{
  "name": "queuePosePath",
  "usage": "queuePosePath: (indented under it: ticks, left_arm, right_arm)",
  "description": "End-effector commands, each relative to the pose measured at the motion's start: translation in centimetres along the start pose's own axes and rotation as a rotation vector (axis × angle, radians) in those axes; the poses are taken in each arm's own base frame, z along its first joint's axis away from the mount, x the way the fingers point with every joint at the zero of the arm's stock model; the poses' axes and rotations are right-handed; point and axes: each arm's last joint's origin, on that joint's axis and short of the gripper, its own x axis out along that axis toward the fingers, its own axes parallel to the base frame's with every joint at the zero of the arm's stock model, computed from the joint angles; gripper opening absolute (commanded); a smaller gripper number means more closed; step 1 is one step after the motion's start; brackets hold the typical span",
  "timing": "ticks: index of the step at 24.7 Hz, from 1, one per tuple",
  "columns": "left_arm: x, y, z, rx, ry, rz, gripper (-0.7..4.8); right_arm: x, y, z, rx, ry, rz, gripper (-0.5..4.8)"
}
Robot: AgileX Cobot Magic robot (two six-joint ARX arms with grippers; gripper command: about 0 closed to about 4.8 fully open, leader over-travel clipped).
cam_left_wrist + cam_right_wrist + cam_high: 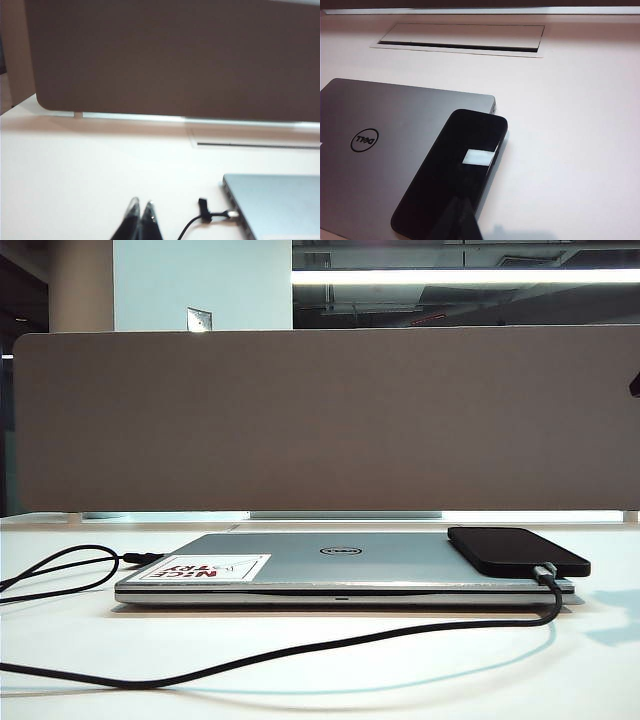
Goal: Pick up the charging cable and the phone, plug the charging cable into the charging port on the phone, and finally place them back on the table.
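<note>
Closed silver Dell laptop (340,565) on the white table (320,670), with the phone (515,551) lying flat on the lid at the right-hand corner nearest the camera, screen up. In the exterior view the charging cable (300,650) has its silvery plug seated at the phone's short near edge, where the charging port sits; from there the cord drops over the laptop's front edge, sweeps left across the table in a shallow arc and loops back toward the laptop's left side, where a second connector enters it. Judged from this layout, the plug-in step is complete and the pair rests on the laptop rather than on bare table. The right gripper (462,220) hangs back short of the phone's near end, jaws pressed together and empty; the phone's long axis runs away from those jaws, slanting toward the laptop's far corner. The left gripper (141,222) is closed to a narrow gap and sits over bare table beside the laptop's left edge, near the cable's laptop-end connector and well apart from the phone. The right arm is therefore the nearer one for any further handling of the phone. The brown divider panel (320,420) stands behind. No container is in view.
</note>
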Motion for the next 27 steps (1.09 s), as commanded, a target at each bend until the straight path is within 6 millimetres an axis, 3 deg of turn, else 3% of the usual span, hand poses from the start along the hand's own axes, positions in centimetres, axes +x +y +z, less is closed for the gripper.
queuePosePath:
  ticks: [1,5,27]
  left_arm:
    - [0.02,0.02,-0.35,0.057,0.016,-0.003,-0.06]
    - [0.02,0.02,-0.4,0.116,0.021,-0.003,-0.06]
    - [0.01,0.04,-0.68,0.101,0.051,-0.003,-0.06]
  right_arm:
    - [-0.1,0.04,0.4,-0.007,-0.027,0.006,0.03]
    - [-0.1,0.04,0.4,-0.007,-0.027,0.006,0.03]
    - [-0.1,0.05,0.4,-0.007,-0.026,0.006,0.03]
